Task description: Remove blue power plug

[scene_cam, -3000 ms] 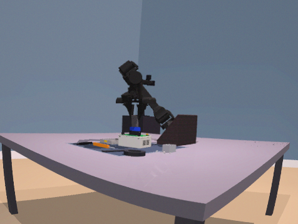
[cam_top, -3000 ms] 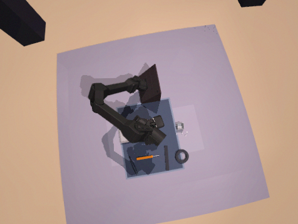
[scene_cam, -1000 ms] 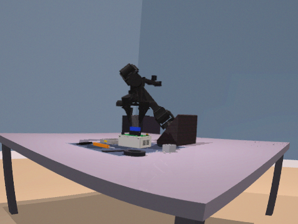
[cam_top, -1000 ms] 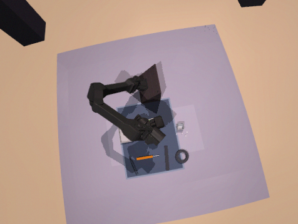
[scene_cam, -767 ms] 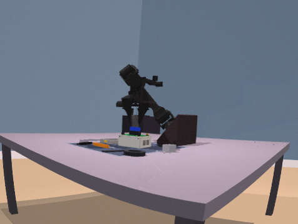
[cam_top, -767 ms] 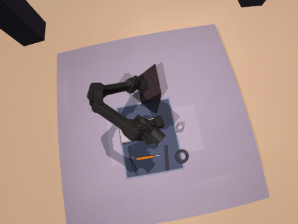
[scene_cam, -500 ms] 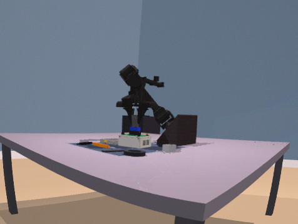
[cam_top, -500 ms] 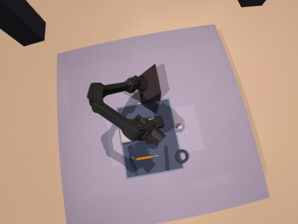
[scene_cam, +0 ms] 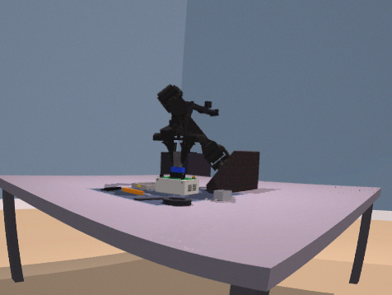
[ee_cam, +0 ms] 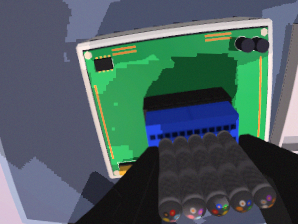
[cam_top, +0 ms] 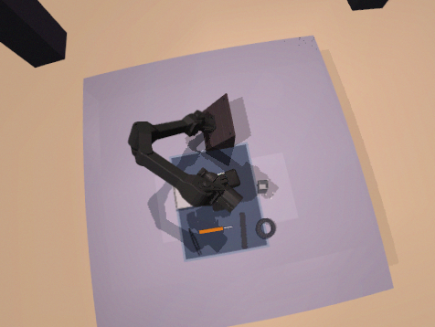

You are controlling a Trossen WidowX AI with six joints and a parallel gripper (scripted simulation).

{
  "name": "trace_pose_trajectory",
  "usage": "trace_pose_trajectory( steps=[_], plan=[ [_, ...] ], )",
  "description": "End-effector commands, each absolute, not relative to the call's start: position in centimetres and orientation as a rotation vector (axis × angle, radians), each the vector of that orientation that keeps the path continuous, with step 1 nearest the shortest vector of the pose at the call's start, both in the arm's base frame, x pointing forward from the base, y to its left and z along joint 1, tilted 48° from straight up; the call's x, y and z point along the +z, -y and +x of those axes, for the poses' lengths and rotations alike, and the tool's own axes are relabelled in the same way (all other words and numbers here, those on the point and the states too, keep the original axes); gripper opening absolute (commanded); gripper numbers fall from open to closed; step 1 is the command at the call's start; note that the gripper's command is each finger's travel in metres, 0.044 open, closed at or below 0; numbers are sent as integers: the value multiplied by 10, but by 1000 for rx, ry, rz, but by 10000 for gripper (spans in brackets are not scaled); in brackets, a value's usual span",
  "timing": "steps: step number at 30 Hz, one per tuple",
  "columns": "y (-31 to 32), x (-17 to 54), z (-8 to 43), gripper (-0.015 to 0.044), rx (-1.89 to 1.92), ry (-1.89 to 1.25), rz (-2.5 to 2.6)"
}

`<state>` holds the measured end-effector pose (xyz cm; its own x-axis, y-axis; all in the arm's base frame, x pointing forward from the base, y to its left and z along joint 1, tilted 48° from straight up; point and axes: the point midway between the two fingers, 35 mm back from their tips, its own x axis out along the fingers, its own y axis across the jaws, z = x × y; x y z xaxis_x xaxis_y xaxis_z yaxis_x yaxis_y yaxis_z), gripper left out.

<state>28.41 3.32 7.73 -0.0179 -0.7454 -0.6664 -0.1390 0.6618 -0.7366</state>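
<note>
The blue power plug (scene_cam: 178, 169) (ee_cam: 192, 120) is at the black socket (scene_cam: 177, 175) (ee_cam: 187, 98) on the green circuit board (ee_cam: 125, 115), which has a white casing (scene_cam: 177, 186). Several dark wires rise from the plug. My gripper (scene_cam: 178, 165) (ee_cam: 198, 149) points down and is shut on the plug, one finger at each side; the lower parts of the fingers are partly cut off in the wrist view. I cannot tell how deep the plug sits. The grey tray (cam_top: 176, 201) (scene_cam: 148, 186) (ee_cam: 289, 90) stands beside the board, partly hidden by the arm in the top view.
An orange screwdriver (cam_top: 211, 230) (scene_cam: 133, 191), a dark bar (cam_top: 243, 230) and thin black pliers-like tool (cam_top: 196, 242) lie on the blue mat (cam_top: 255, 219). A black ring (cam_top: 259, 228) (scene_cam: 177, 202) and small grey box (cam_top: 262, 186) (scene_cam: 222, 195) are at its edge. A dark brown block (cam_top: 221, 125) (scene_cam: 243, 170) stands nearby.
</note>
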Motion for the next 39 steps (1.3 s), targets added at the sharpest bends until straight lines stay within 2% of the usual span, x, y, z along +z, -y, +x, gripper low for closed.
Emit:
trace_pose_trajectory(
  steps=[1,17,31,39],
  plan=[
    [-46,84,283,0,-582,-1523,-799],
    [-38,97,285,0,-444,-1578,-648],
    [-55,81,282,0,-648,-1493,-870],
    [-48,91,284,0,-543,-1539,-757]
  ],
)
